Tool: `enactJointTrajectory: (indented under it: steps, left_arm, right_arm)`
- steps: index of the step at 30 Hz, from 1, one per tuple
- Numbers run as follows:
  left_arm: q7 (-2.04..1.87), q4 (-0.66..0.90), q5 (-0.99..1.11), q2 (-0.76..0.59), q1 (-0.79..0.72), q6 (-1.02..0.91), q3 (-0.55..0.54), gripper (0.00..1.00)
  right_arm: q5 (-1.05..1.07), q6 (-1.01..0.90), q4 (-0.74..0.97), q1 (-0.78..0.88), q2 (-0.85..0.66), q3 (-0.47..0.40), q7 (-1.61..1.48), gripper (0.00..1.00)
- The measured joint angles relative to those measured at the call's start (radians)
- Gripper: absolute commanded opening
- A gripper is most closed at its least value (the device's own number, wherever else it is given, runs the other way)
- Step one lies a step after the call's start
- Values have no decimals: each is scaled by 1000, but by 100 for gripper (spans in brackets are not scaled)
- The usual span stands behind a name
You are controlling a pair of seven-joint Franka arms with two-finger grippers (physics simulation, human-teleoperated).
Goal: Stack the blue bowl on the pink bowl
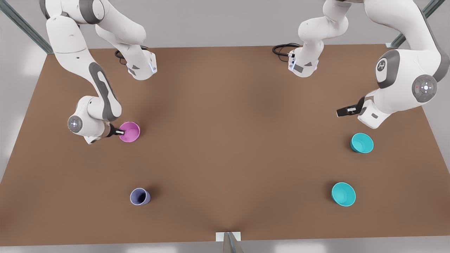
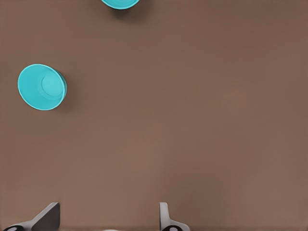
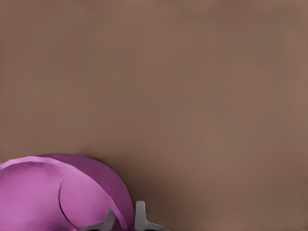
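The pink bowl [image 1: 130, 131] sits at the front view's left, with my right gripper [image 1: 120, 132] shut on its near rim. In the right wrist view the rim of the pink bowl [image 3: 57, 192] runs between the two fingers of my right gripper [image 3: 126, 217]. Two alike blue bowls stand apart at the front view's right, one farther back [image 1: 362, 142] and one nearer the front edge [image 1: 343, 194]. My left gripper [image 1: 342, 111] hangs open above the table, behind the farther bowl and touching neither. The left wrist view shows its spread fingers [image 2: 48, 219] and a blue bowl [image 2: 42, 86] ahead.
A greyish-lavender cup [image 1: 140, 196] stands upright near the front edge at the front view's left. The brown table [image 1: 232, 147] has wide bare room in its middle. Cables lie at the back by both arm bases.
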Motion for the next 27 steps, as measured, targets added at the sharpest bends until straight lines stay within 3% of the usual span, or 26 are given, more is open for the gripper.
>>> enactJointTrajectory:
  steps: [5, 11, 18, 19, 20, 22, 27]
  left_arm:
    - [0, 0, 1, -1, 0, -1, 0, 100]
    - [-1, 0, 2, -3, 2, -1, 0, 100]
    - [11, -3, 0, 75, 23, 15, -1, 100]
    - [21, -3, 1, 91, 57, 22, -1, 100]
    - [31, -3, 1, 107, 95, 32, -1, 100]
    - [49, -12, 1, 132, 117, 64, 29, 100]
    - [170, -26, -46, 298, 51, 212, 302, 100]
  right_arm:
    - [123, -37, 191, 75, 26, 75, 12, 21]
    - [239, -30, 885, 528, 451, 83, 189, 21]
    - [218, 91, 1006, 670, 640, 82, 425, 21]
    - [217, 106, 1014, 678, 652, 82, 452, 35]
    - [214, 119, 1023, 685, 662, 81, 479, 100]
    - [211, 144, 1033, 698, 670, 75, 528, 100]
    - [210, 178, 1061, 667, 627, 54, 629, 100]
